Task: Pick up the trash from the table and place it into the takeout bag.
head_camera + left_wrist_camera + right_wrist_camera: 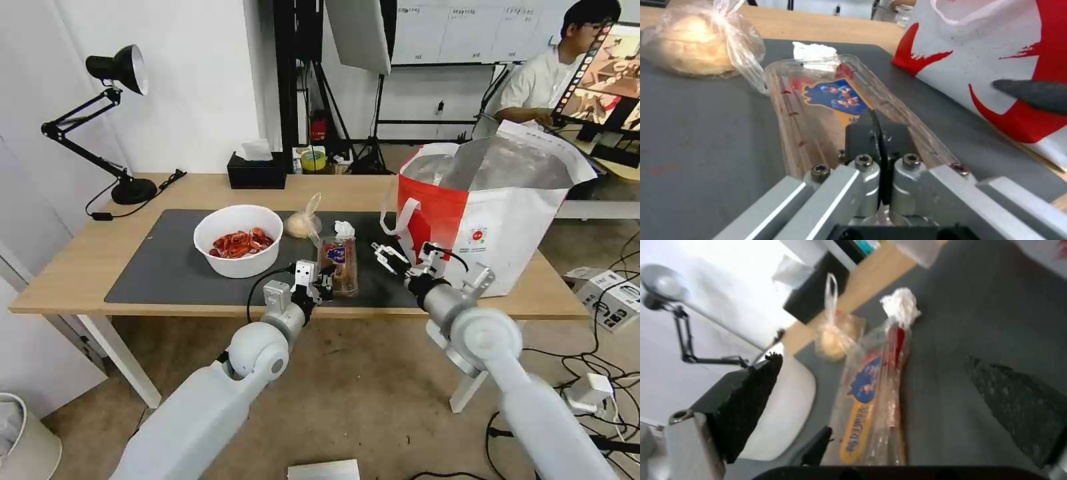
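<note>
Left claw (878, 133) shut over the clear tray; right claw (390, 257) wide, empty.

1. Bare dark grey mat (160, 267) left of the white bowl (238, 240) gives open passage.
2. The clear tray (339, 265), knotted bag (303, 223) and tissue (344, 229) crowd the middle.
3. The takeout bag (507, 227) walls off the right side.

We see the table (80, 267), light wood on white legs, carrying a dark grey mat (167, 267). On the mat, rightward from the white bowl (238, 240): the knotted clear bag (303, 223), crumpled tissue (344, 229), clear tray (339, 265) and takeout bag (493, 220). Behind the bowl, on bare wood, stand a black tissue box (256, 171) and desk lamp (123, 120).
</note>
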You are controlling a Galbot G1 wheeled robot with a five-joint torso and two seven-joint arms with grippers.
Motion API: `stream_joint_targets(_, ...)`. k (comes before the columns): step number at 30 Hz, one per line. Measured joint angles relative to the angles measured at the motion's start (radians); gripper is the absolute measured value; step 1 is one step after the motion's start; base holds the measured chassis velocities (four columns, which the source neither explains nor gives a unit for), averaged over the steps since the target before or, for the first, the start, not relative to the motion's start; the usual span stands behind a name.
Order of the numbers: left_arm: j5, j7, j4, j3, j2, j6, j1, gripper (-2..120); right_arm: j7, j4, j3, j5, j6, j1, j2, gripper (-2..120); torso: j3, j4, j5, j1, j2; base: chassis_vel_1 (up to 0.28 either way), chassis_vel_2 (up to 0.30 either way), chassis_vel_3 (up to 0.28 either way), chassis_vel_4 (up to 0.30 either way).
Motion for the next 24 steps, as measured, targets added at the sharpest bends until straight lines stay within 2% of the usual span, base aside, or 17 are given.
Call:
stream_joint_targets(15, 0.002, 0.005, 0.009, 0.014, -0.011, -0.004, 0.005, 0, 0.077, -0.135, -0.048, 0.056, -0.152, 0.15, 0.044, 100, 0.0, 0.0, 0.0, 0.0, 0.0, 0.0, 0.0, 0.0, 0.0)
stream_joint_targets(24, 0.003, 0.005, 0.006, 0.017, -0.009, -0.005, 0.004, 0, 0.089, -0.189, -0.089, 0.068, -0.181, 0.213, 0.053, 100, 0.0, -0.0001, 0.0, 0.0, 0.0, 0.0, 0.0, 0.0, 0.0)
